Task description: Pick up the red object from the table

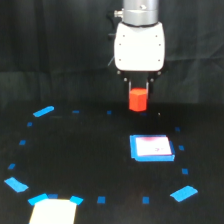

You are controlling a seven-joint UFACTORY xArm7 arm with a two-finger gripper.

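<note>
The red object (138, 99), a small red-orange block, hangs between the dark fingers of my gripper (138, 91), which is shut on its upper part. The block appears lifted a little off the black table (90, 150), near the far side of the ring of blue tape marks. The gripper's white body (139, 46) points straight down from the top of the exterior view.
A white square with a blue border (152, 148) lies on the table below and slightly to the right of the gripper. Larger blue tape pieces (43, 111) (183, 193) (16, 185) sit around the ring. A pale patch (52, 211) shows at the bottom left edge.
</note>
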